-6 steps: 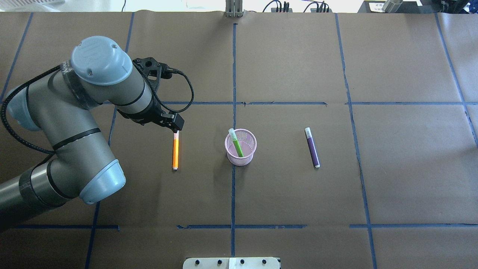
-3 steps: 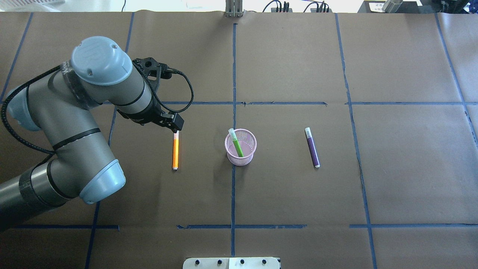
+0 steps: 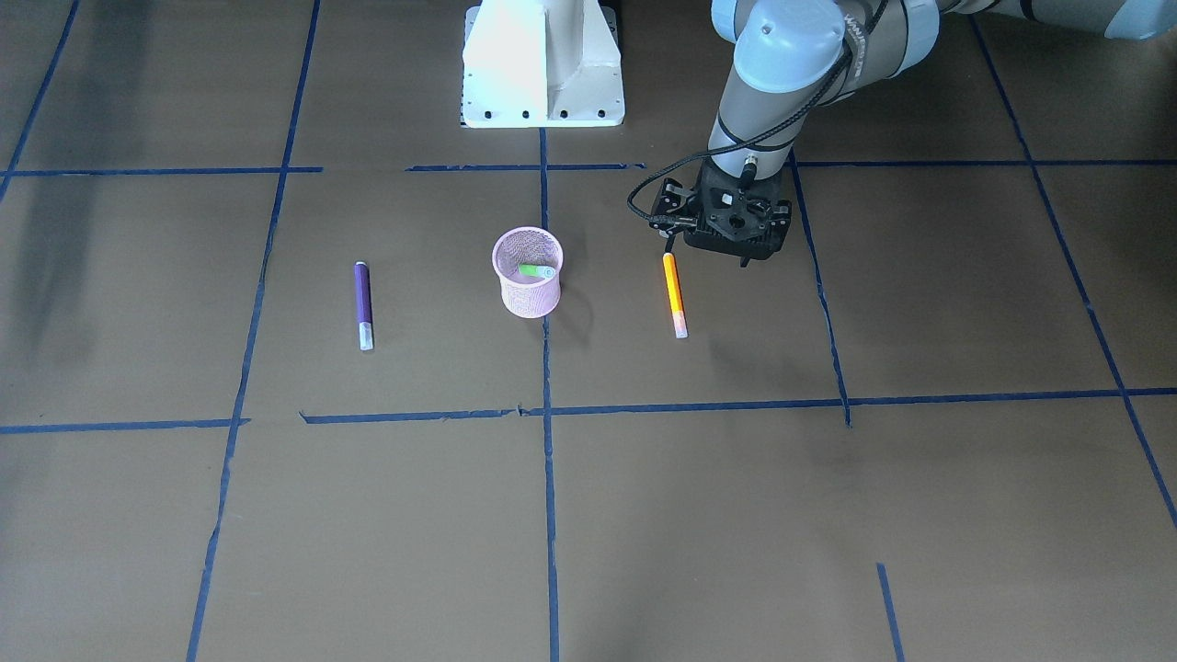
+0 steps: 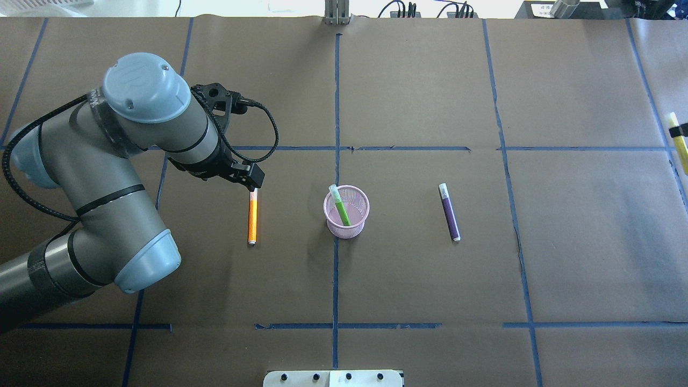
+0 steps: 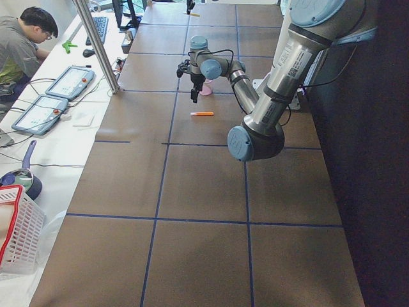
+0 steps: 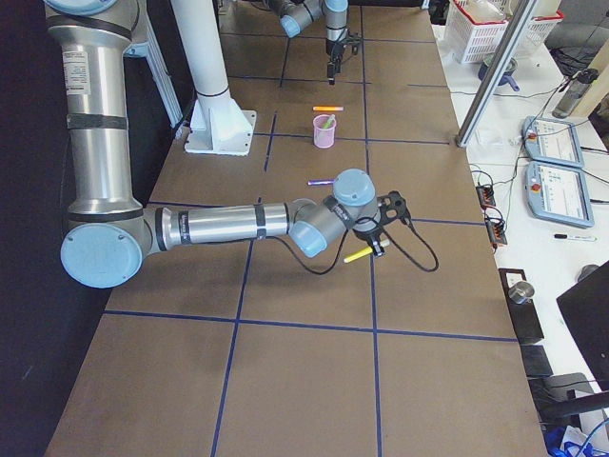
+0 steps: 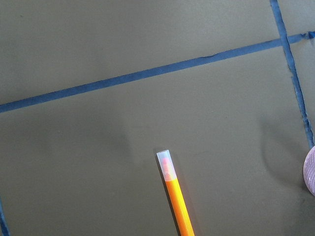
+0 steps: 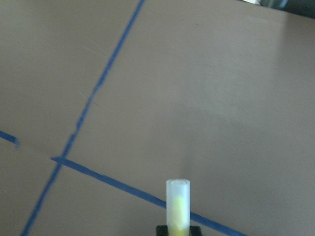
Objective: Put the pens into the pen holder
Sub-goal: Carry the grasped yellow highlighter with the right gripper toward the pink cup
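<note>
Left jaws hover above the capped end of the orange pen (image 4: 252, 217), left of centre; they are wide open. Right jaws, at the right edge, grip a yellow pen (image 4: 680, 145). We judge one collected: the green pen (image 4: 341, 207) stands in the pink cup (image 4: 359, 226); orange and the purple pen (image 4: 449, 212) lie on the table (image 4: 430, 279).

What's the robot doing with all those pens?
It's collecting pens into the pink cup. The green pen is already inside. The left gripper hovers over the capped end of the orange pen, which lies on the table. The purple pen lies on the cup's other side. The right gripper holds a yellow pen far off.
</note>
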